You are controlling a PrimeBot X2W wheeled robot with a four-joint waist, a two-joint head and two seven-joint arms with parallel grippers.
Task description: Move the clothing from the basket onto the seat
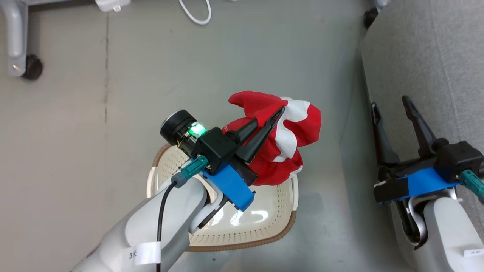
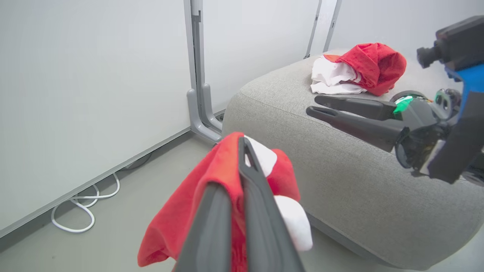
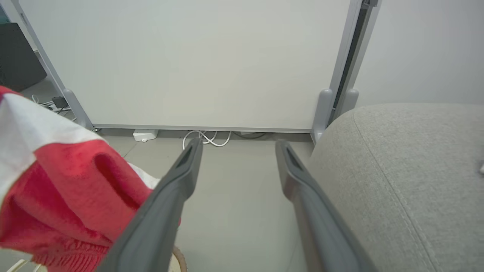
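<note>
1. The left gripper is clamped on the clothing, a red and white piece bunched around its fingers, hanging above the basket and short of the seat
2. The right gripper stands with fingers apart, holding nothing, by the seat's edge
3. A second garment lies crumpled on the seat
4. The fabric looks soft, light and limp; it will likely sag and swing, so a pinch on a thick fold should hold better than a thin hem

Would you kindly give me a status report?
Left gripper shut on red garment, lifted near basket. Right gripper open, empty, at seat edge, maybe obstructing. Second garment already on seat.
</note>
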